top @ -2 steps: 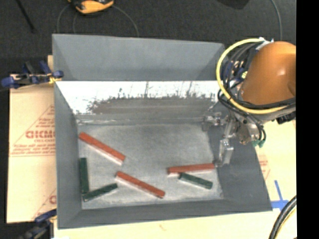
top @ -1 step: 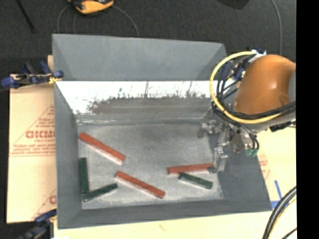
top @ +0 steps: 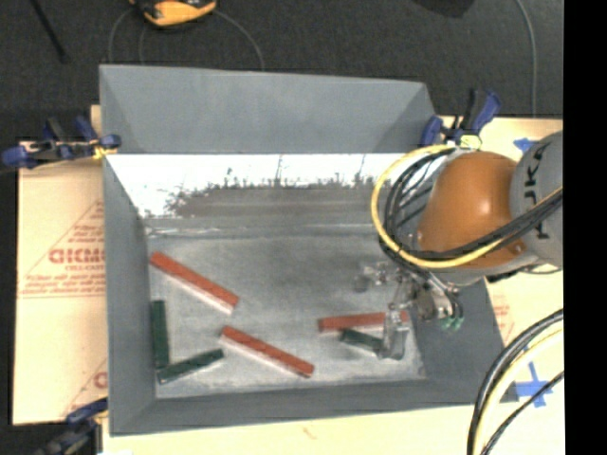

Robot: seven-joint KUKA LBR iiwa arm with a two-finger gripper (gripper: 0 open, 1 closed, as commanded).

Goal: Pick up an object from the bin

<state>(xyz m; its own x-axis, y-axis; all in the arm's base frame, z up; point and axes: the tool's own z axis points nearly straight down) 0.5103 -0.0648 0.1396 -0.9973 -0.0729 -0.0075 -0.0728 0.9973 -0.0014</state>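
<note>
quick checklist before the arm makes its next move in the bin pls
1. Is the gripper at a target: ok. It sits at the right ends of a short red stick and a dark green stick, near the bin's front right corner.
2. Target lying apart from others: not ok. Those two sticks lie close, side by side.
3. A stick already gripped: cannot tell.
4. Clearance from the bin's right wall: cannot tell.
5. Other sticks out of the way: ok. The long red stick and the rest lie further left.
</note>
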